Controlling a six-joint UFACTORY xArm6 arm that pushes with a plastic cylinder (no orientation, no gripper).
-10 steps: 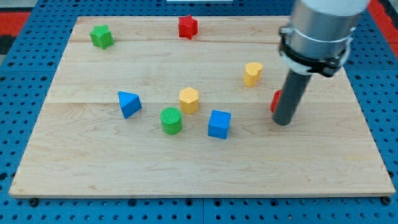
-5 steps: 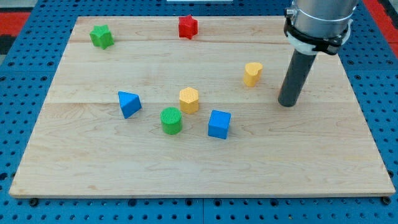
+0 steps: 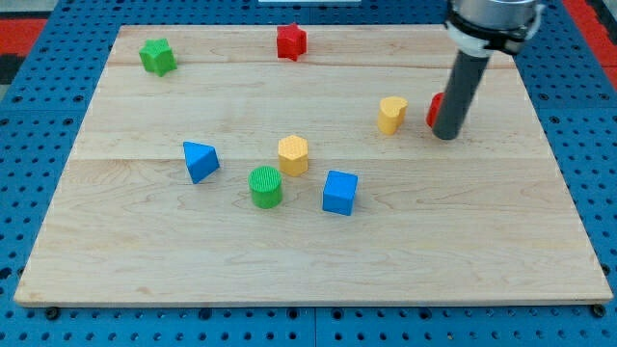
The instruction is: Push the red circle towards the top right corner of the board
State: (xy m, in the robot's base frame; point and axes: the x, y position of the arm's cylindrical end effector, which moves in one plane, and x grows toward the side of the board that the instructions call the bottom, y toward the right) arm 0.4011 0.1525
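Note:
The red circle (image 3: pixel 436 110) is mostly hidden behind my rod; only a red sliver shows at the rod's left edge, in the board's upper right part. My tip (image 3: pixel 445 136) rests on the board just below and in front of the red circle, touching or nearly touching it. The yellow heart-like block (image 3: pixel 390 114) stands a short way to the left of the tip.
A red star (image 3: pixel 290 41) and a green star (image 3: pixel 157 56) stand near the board's top edge. A blue triangle (image 3: pixel 200 160), a green cylinder (image 3: pixel 265 187), a yellow hexagon (image 3: pixel 293 154) and a blue cube (image 3: pixel 339 192) cluster around the middle. The wooden board (image 3: pixel 501 231) lies on a blue pegboard.
My tip has moved up the view, from about mid-height on the right side toward the top right. The red circle has moved up with it. The other blocks have not moved.

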